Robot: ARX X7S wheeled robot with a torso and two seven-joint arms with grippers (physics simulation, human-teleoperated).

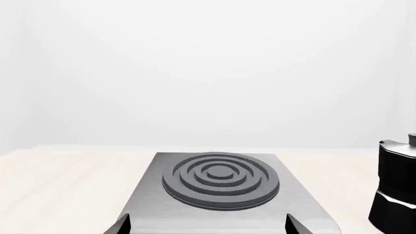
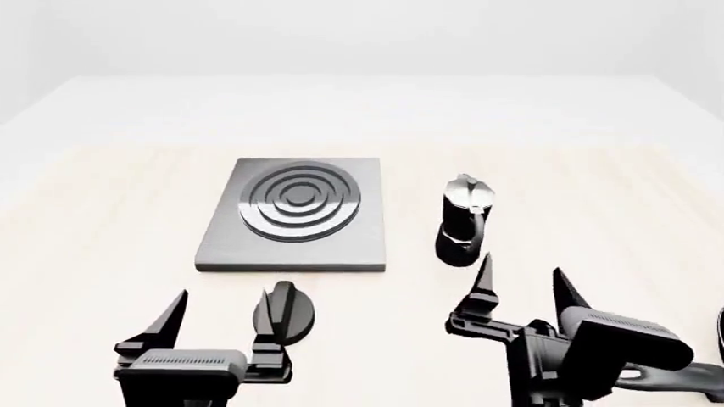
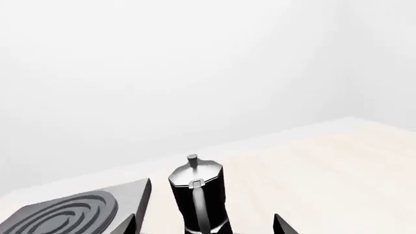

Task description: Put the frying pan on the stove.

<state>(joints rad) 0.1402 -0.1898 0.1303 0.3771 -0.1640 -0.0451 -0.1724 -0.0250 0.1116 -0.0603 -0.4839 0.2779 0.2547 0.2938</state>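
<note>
We see stove (image 2: pixel 297 215) bare, nothing on burner. Frying pan: only dark sliver at far right of stove, low at head view's edge, possibly it; cannot tell. Left gripper (image 2: pixel 220 318) spread, empty. Right gripper (image 2: pixel 523 291) spread, empty, near moka pot (image 2: pixel 464 220). Task unstarted.

In the head view, a dark curved sliver (image 2: pixel 720 326) is cut by the edge beside the right arm; what it is cannot be told. A black round object (image 2: pixel 290 312) is partly covered by a finger of the left end effector (image 2: pixel 224 318). The left wrist view cuts off the stove (image 1: pixel 221 195) at its near edge and shows only part of the moka pot (image 1: pixel 395 185). The right wrist view crops the stove's near side and the pot's base, and shows only that end effector's fingertips (image 3: pixel 130 225).
</note>
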